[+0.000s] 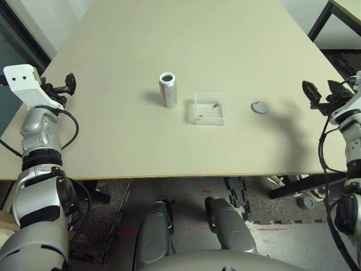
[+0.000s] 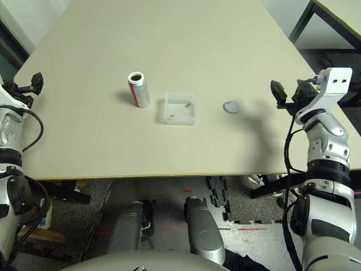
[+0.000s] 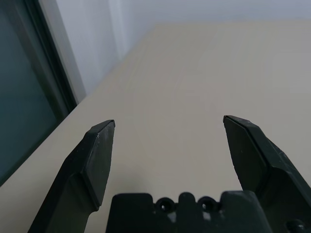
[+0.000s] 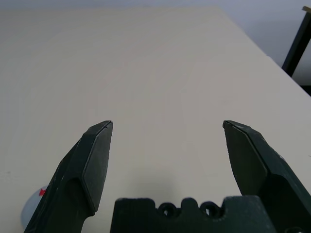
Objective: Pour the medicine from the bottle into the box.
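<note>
The silver bottle [image 1: 168, 89] stands upright at the table's middle with its mouth uncovered. Just to its right lies the clear square box [image 1: 210, 108], and a tiny brownish piece of medicine [image 1: 216, 105] rests inside it. The round grey lid [image 1: 259, 106] with a red mark lies flat on the table right of the box, and its edge shows in the right wrist view [image 4: 34, 209]. My left gripper [image 1: 64, 86] hovers open by the table's left edge, far from the bottle. Near the right edge, my right gripper [image 1: 317, 95] is open and empty, a short way right of the lid.
The beige table [image 1: 169, 34] stretches far back beyond the objects. A black frame of another table [image 1: 322, 20] stands past the far right corner. A dark glass panel [image 3: 24, 97] runs along the table's left side.
</note>
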{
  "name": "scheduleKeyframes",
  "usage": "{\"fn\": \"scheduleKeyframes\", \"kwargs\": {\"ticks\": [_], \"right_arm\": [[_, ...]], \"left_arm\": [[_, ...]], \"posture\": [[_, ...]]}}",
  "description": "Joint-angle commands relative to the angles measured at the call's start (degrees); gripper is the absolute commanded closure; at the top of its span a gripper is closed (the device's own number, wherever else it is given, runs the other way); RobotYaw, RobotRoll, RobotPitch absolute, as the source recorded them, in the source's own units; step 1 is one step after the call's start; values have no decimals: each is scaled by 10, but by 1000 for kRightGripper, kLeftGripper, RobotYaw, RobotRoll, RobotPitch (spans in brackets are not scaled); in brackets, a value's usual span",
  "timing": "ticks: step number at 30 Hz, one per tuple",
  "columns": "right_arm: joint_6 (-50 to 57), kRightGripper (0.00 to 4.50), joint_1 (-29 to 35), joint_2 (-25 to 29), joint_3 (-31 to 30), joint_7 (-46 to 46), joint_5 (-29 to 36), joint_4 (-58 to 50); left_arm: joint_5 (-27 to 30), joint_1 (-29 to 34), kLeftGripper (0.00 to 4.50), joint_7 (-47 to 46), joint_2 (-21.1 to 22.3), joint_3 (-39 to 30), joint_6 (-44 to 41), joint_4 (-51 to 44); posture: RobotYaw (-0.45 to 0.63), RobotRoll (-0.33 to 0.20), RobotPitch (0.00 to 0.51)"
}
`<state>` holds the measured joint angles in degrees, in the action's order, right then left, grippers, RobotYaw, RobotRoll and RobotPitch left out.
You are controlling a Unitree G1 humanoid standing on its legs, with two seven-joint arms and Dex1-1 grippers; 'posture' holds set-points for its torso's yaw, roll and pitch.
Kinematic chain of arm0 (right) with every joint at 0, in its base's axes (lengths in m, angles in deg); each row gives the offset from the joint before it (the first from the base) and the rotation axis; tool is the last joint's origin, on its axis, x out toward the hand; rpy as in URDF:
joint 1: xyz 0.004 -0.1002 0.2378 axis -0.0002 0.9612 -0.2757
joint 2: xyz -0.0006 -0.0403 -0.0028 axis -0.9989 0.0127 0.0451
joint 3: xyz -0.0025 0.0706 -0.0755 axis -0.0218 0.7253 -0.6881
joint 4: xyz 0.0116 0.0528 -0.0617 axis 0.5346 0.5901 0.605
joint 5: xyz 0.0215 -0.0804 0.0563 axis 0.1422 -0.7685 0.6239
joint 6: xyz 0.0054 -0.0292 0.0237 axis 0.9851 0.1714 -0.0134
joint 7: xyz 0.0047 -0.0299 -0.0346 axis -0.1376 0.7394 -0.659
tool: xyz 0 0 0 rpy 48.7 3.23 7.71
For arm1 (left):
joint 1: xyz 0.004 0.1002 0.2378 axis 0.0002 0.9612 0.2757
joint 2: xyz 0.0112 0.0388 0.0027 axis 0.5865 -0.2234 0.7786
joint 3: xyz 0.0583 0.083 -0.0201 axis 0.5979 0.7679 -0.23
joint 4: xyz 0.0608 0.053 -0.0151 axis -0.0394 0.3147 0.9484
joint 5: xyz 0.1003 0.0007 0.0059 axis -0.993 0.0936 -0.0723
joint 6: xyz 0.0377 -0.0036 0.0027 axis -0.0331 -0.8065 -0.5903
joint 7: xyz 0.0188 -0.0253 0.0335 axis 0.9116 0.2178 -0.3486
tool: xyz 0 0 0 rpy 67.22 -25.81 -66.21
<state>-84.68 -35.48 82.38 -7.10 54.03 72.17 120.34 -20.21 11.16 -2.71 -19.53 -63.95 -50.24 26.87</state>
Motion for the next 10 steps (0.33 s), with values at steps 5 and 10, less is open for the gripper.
{"fn": "scheduleKeyframes", "kwargs": {"ticks": [5, 10], "right_arm": [[-14, 0, -12, -12, -13, -6, -9, 20], [-22, 0, -21, -16, -18, -7, -9, 33]], "left_arm": [[-6, 1, 23, 1, 3, 5, 8, 1], [-6, 0, 23, -2, 2, 6, 7, -4]], "posture": [[-167, 0, 197], [-154, 0, 188]]}}
